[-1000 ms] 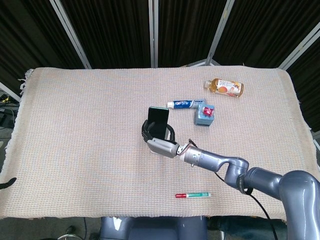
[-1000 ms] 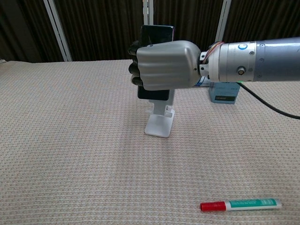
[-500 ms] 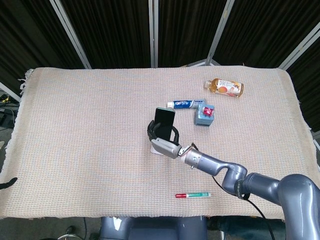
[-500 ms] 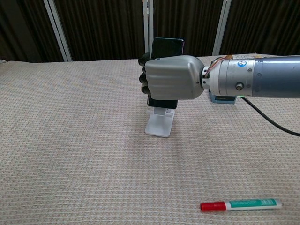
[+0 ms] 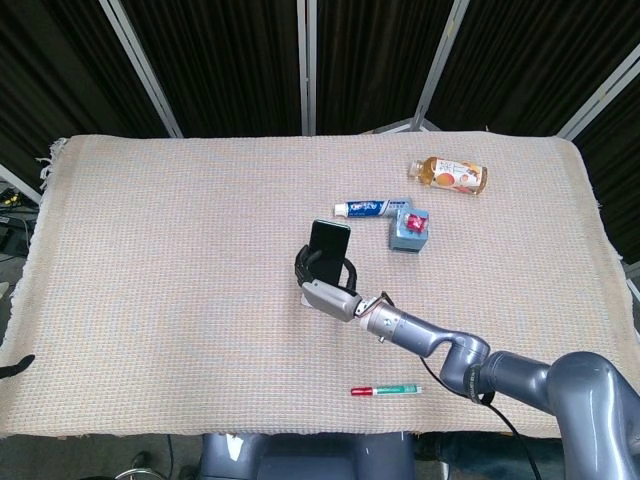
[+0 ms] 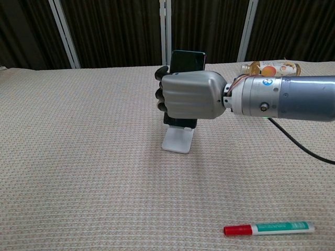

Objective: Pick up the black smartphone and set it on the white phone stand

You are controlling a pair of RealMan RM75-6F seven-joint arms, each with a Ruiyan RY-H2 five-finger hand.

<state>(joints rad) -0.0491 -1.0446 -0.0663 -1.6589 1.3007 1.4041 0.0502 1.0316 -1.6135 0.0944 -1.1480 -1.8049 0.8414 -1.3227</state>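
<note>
Right hand (image 6: 189, 96) wrapped around the black smartphone (image 6: 187, 60), holding it upright at frame centre, lower edge down at the white phone stand (image 6: 177, 139); whether seated there, cannot tell. Further right in the head view: toothpaste tube (image 5: 374, 207), blue box (image 5: 409, 230), bottle (image 5: 449, 175); marker (image 6: 269, 228) at lower right.

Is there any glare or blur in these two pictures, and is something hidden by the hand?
Head view: even light, no glare, all sharp. Chest view: soft sheen on the right hand, which hides most of the black smartphone and the top of the white phone stand; the marker is sharp, casting hardly any shadow.
</note>
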